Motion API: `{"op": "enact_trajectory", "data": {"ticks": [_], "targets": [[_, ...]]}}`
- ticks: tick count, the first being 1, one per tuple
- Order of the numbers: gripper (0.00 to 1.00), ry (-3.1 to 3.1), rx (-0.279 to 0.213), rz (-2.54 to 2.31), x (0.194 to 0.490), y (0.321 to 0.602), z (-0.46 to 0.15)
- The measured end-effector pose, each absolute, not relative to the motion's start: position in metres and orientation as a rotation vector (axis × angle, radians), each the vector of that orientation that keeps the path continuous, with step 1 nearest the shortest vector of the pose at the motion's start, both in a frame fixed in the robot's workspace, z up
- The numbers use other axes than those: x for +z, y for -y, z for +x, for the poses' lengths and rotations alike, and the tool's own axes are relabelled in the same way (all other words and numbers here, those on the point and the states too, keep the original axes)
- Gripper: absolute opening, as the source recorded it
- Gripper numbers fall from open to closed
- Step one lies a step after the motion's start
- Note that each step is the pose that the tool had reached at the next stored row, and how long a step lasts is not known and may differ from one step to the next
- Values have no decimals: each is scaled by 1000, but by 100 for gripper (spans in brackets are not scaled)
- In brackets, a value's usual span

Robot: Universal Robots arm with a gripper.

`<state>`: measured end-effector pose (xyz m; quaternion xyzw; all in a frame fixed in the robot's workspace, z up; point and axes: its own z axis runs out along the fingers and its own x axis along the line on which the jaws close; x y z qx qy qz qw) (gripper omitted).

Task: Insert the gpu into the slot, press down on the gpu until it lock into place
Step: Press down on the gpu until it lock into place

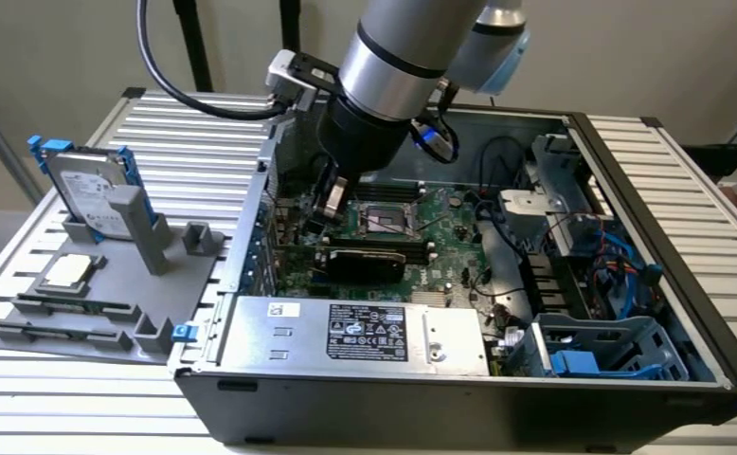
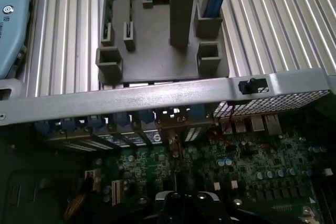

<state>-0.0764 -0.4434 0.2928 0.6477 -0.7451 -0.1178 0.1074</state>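
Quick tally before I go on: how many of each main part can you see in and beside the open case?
Graphics card: 1
Power supply box: 1
Processor socket: 1
Hard drive on the grey holder: 1
Loose processor chip on that holder: 1
Total: 5

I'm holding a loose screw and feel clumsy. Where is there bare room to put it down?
The ribbed table is bare on the exterior view's right of the computer case, and along the front edge below the grey parts holder. Inside the case it is crowded: motherboard, cables, gpu, power supply.
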Motion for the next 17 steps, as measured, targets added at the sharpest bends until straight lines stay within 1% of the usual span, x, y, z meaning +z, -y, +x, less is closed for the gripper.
{"op": "enact_trajectory", "data": {"ticks": [11,13,17], "targets": [[11,2278,-210,1998,293,443,-66],[11,2286,-194,2009,293,443,-64],[11,2289,-188,2014,297,443,-63]]}}
